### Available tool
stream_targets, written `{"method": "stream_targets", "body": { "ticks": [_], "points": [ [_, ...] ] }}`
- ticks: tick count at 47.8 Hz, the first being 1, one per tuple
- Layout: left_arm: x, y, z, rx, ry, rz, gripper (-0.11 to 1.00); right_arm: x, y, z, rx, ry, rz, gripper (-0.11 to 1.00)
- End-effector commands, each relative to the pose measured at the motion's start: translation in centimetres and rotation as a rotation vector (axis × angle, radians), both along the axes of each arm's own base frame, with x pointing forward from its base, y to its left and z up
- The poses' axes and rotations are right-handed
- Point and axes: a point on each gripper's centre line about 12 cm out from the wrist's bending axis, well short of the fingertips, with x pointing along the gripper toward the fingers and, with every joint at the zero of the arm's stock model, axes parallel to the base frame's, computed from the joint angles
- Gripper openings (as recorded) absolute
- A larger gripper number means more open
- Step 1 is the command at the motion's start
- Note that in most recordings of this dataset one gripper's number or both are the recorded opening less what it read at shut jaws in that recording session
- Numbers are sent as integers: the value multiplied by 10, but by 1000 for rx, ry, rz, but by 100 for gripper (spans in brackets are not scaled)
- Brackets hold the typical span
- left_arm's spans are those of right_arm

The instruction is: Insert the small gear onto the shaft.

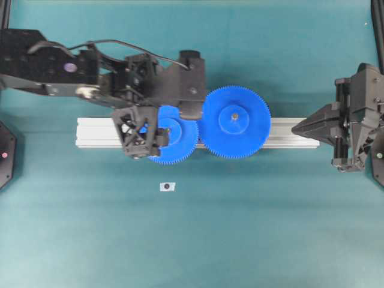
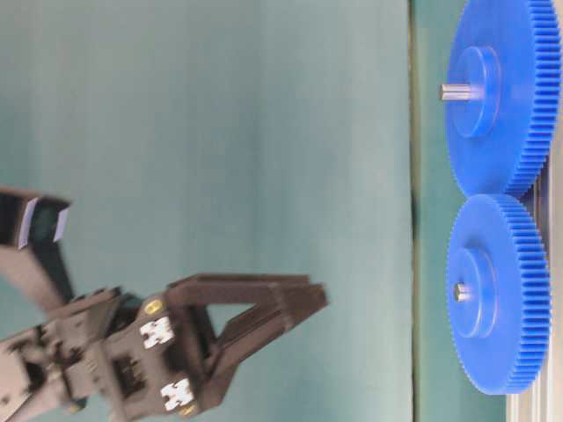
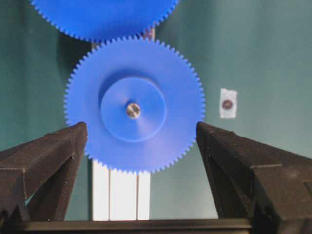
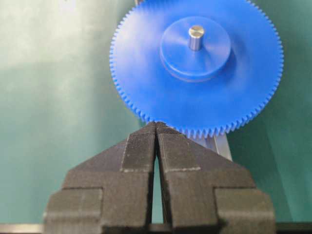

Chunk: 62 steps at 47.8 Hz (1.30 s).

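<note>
Since the left gripper (image 3: 141, 126) hangs nearest the left wrist camera, start there: its fingers (image 3: 48, 156) stand wide apart, one on either side of the small gear (image 3: 134, 105), and I see no contact with its teeth. In the table-level view the fingertips are clearly off the gear's face. It holds nothing.

Just beyond, the small gear lies flat on the aluminium rail (image 1: 96, 132). The bright end of the shaft (image 3: 132, 110) shows in the hub's centre hole, and its teeth meet those of the larger gear (image 1: 235, 122). By my reading the insertion looks done (or very nearly), and the step in hand is letting go and clearing.

The next move, I judge, calls for a straight lift away. The fingers should stay spread so neither catches the rim and tips the gear off its pin. How fully the hub has seated I cannot tell from these views.

Farther off, the right gripper (image 4: 156, 129) has its fingertips pressed together, empty, pointing at the larger gear's edge from the rail's far end.

Counted:
- two blue gears
- two metal pins, one through each hub, the larger gear's pin (image 4: 196, 35) standing prouder
- one rail
- two grippers
- one small white square with a dark dot (image 1: 167, 186), loose on the green table (image 1: 270, 240) (what it is, I cannot tell)
</note>
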Motion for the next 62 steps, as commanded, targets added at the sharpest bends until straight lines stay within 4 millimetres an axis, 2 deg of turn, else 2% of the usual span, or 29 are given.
{"method": "stream_targets", "body": {
  "ticks": [1,25,41,62],
  "points": [
    [-6,-4,19,4,-52,-8,86,2,-1,3,7,-19,-8,6],
    [-18,-6,46,13,-205,-15,86,2,-1,3,7,-22,-9,6],
    [-42,-10,46,4,-215,-8,86,2,-1,3,8,-24,-10,6],
    [-63,-13,39,-11,-264,9,86,2,-1,3,8,-27,-9,6]
  ]
}}
